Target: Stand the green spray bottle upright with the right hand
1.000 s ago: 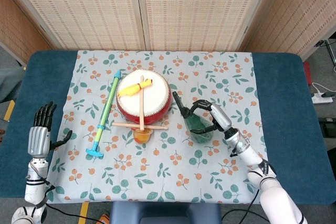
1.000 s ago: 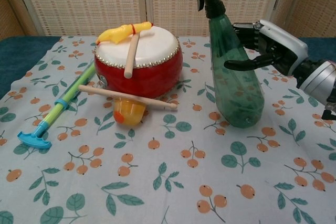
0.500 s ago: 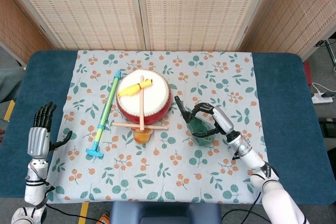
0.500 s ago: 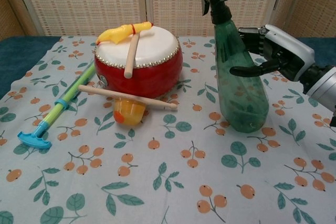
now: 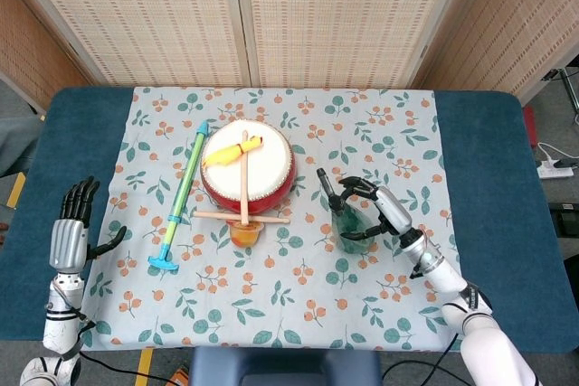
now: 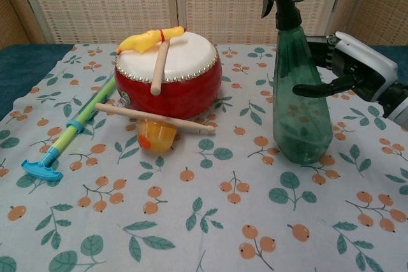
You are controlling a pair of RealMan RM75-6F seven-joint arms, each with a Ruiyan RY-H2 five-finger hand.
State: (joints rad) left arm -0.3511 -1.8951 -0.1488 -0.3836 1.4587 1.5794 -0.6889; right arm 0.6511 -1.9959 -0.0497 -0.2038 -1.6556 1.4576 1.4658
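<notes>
The green spray bottle [image 6: 299,113] with its black trigger head stands upright on the flowered cloth, right of the drum. From above, the head view shows the bottle [image 5: 346,220] foreshortened, nozzle pointing up-left. My right hand [image 6: 354,71] grips it at mid-height from the right, thumb across the front and fingers behind; this right hand [image 5: 378,210] also shows in the head view. Over the blue table surface at the far left, my left hand [image 5: 71,228] is raised with its fingers spread, holding nothing.
A red drum [image 6: 167,74] with a yellow toy and a wooden stick on top sits left of the bottle. A second stick [image 6: 153,118] lies across an orange cup [image 6: 156,137]. A blue-green tube [image 6: 70,128] lies at the left. The flowered cloth [image 5: 271,314] covers the table.
The bottle leaned left a second ago; it has swung upright and shifted right with my right hand. The left hand has barely moved.
</notes>
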